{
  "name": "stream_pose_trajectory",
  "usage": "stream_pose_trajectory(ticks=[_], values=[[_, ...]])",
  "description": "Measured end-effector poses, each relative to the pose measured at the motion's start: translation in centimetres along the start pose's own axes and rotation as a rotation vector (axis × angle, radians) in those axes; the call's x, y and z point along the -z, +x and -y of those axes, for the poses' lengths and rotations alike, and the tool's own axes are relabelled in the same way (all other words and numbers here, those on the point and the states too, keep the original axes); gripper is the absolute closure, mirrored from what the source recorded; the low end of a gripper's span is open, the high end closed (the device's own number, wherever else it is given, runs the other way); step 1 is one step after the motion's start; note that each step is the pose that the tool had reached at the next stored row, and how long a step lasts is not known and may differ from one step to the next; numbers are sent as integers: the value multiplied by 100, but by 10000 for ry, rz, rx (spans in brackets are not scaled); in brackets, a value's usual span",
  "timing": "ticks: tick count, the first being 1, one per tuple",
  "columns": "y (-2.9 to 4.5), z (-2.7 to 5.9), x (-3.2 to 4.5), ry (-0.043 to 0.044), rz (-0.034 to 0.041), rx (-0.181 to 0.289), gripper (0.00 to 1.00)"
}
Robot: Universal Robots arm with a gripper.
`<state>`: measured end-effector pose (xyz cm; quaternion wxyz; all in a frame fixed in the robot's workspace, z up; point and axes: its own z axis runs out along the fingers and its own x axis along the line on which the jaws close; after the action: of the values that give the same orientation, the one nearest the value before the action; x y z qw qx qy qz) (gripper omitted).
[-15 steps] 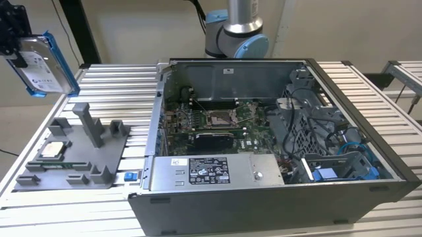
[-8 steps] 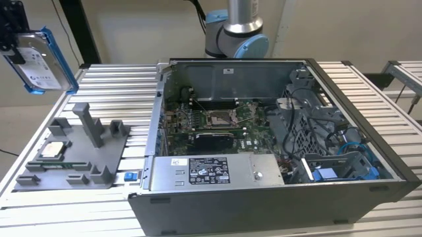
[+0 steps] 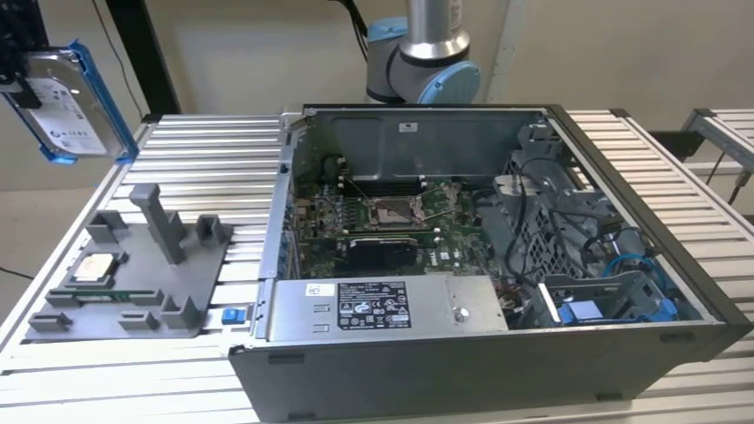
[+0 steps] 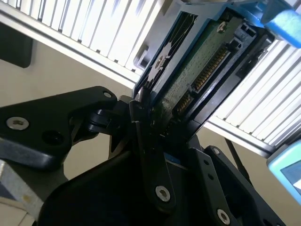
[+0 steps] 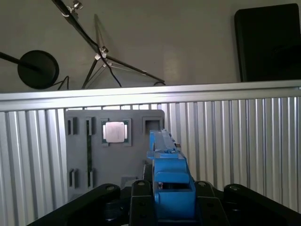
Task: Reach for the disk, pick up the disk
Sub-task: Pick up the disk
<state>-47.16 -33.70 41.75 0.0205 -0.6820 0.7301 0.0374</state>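
Note:
The disk, silver-grey with a white label and a bright blue bracket, hangs on edge high above the slatted table at the exterior view's far left. My gripper is shut on it from the left side and is partly cut off by the picture edge. In the second wrist view the disk shows its green circuit board, with the black fingers clamped on its near end. The first wrist view looks along the blue bracket edge of the disk held between the jaws, above the grey fixture.
A grey fixture plate with upright posts lies on the table below, holding a small square silver chip. A small blue piece lies beside it. The open computer case fills the table's middle and right. The arm's base stands behind it.

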Motion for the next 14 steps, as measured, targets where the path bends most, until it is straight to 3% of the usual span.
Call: stream_pose_trajectory(ticks=[14], values=[[-11, -3, 132, 0, 0, 0, 100]])
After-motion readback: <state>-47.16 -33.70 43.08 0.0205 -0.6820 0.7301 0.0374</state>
